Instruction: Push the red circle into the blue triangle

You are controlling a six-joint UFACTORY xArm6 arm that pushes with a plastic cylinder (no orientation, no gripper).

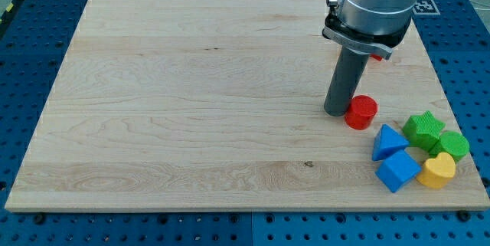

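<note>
- Wooden tabletop (191,85): my tip (335,113), a pincerless rod holding nothing, touches the red circle block (360,112) on its left.
- Blue triangle block (388,142) lies near, lower right, nothing between.
- Blue cube (397,171), yellow heart (437,170), green star (423,129) and green cylinder (454,145) crowd behind.

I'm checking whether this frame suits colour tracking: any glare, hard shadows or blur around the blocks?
Camera view: even, soft light; the wooden board shows no glare. Only faint shadows under my tip and the red circle. The blue triangle and its neighbours are sharp; the arm's top is cropped.
</note>
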